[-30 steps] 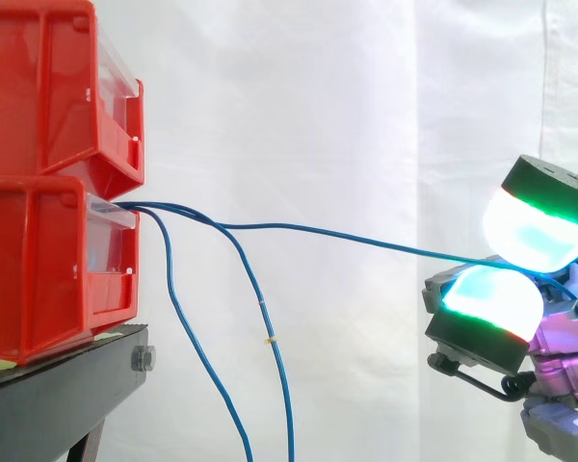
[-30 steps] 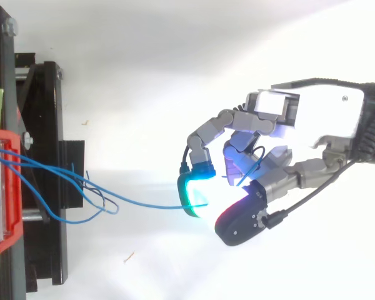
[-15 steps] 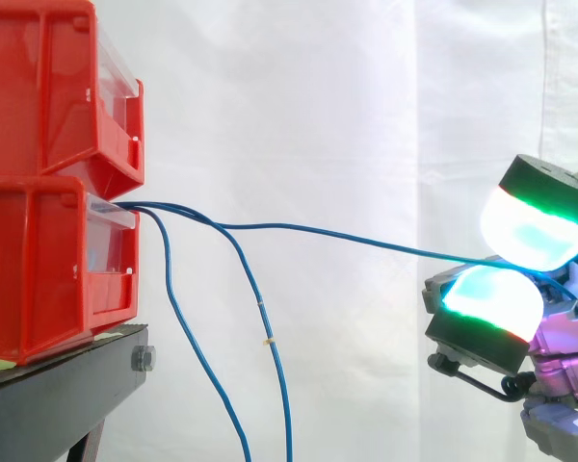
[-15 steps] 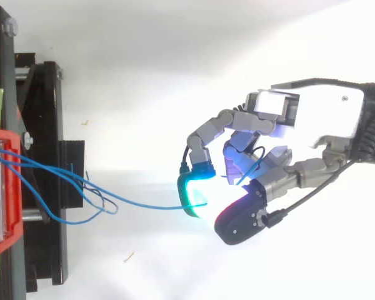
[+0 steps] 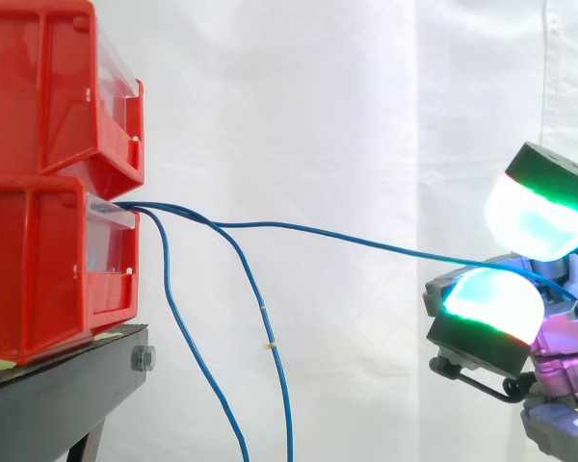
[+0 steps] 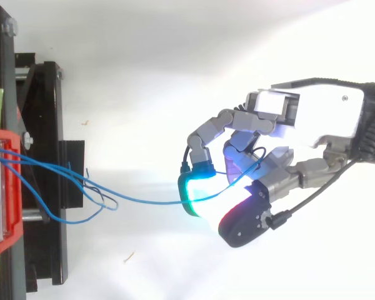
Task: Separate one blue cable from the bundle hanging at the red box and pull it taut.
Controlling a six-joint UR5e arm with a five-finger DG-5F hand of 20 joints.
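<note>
White curtain (image 5: 347, 96) behind; blue cable (image 5: 366, 238) inside curled robot hand (image 6: 312, 119).

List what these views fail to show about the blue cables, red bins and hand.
- Side view: the two hanging thin blue cables run off the bottom edge; ends unseen.
- Side view: where they fasten is hidden inside the lower red plastic bin.
- Both views: the stretched blue cable disappears at its far end into the hand; its hold is unclear.

Robot hand (image 6: 312, 119) from the right; fingers (image 6: 215, 125) curled, pads (image 5: 491, 300) close around blue cable (image 5: 366, 239)
</note>
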